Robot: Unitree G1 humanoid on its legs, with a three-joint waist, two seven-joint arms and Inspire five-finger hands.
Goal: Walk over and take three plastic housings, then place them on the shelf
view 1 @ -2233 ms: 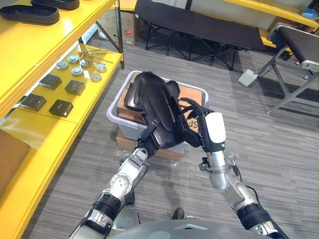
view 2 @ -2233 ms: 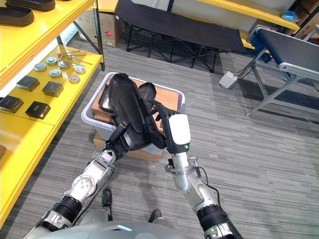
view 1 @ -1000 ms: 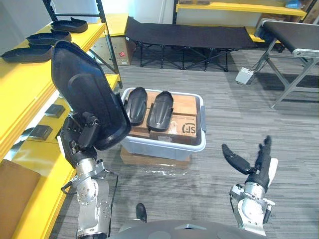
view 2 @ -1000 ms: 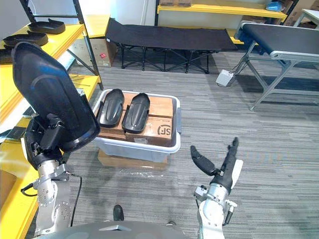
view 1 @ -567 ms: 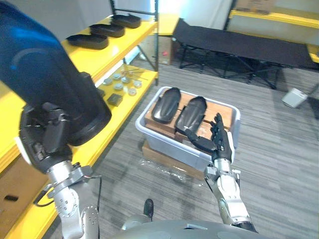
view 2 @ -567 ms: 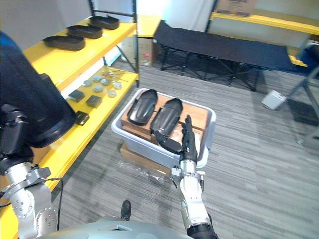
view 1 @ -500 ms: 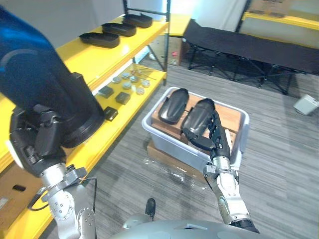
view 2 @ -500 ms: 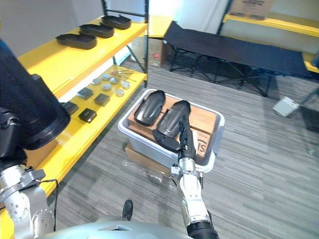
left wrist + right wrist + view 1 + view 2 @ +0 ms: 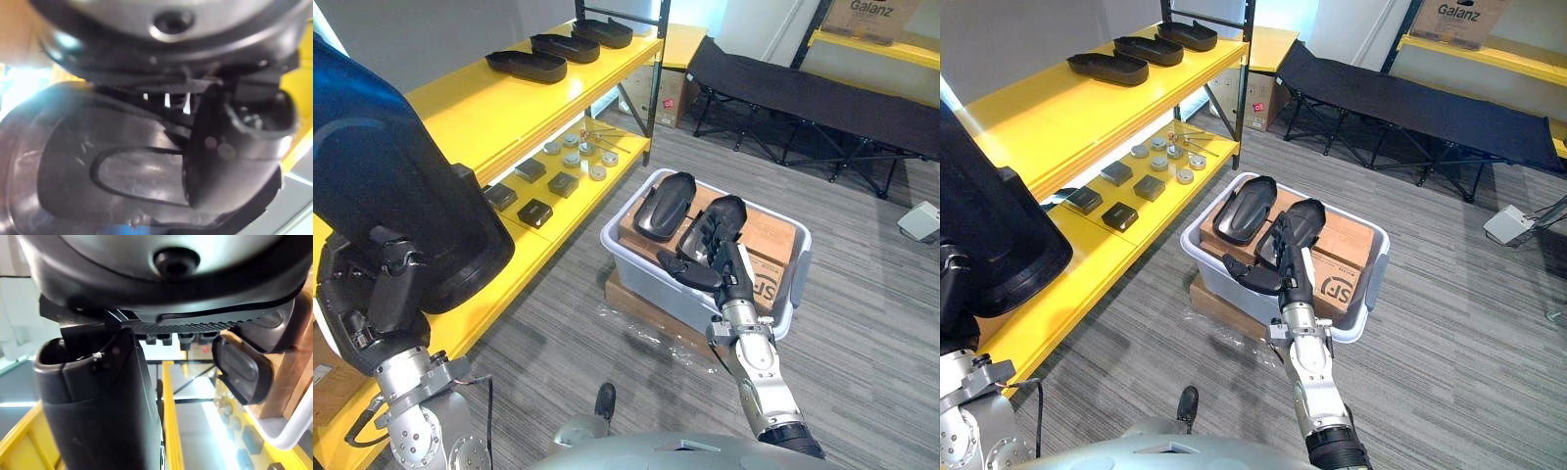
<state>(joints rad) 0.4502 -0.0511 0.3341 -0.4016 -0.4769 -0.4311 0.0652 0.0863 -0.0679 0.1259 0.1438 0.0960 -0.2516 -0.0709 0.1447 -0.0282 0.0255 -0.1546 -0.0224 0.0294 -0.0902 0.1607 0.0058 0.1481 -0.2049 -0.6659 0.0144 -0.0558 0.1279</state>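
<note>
1. The left robot hand (image 9: pixel 380 294) is clamped on the held housing (image 9: pixel 396 166), a big black shell, with fingers and thumb curled round its lower end.
2. It holds that shell upright and high, just beside the near end of the yellow shelf (image 9: pixel 480 108).
3. In the left wrist view the thumb (image 9: pixel 234 147) lies across the shell's hollow inner face.
4. The right robot hand (image 9: pixel 707 257) is over the bin (image 9: pixel 783 318), fingers straight and apart, holding nothing.
5. Its fingers lie over the near end of the right bin housing (image 9: pixel 729 213); I cannot tell whether they touch it.
6. The left bin housing (image 9: pixel 663 204) lies just beside that one, and both rest on cartons (image 9: pixel 769 240) inside the bin.
7. The bin stands on a flat box (image 9: pixel 636 299) on the floor, near the shelf's lower level.
8. Three shelf housings (image 9: pixel 521 66) lie in a row at the far end of the shelf's top level.
9. The lower level carries small black boxes (image 9: pixel 536 212) and round metal parts (image 9: pixel 573 159).
10. A black cot (image 9: pixel 822 93) stands beyond the bin.
</note>
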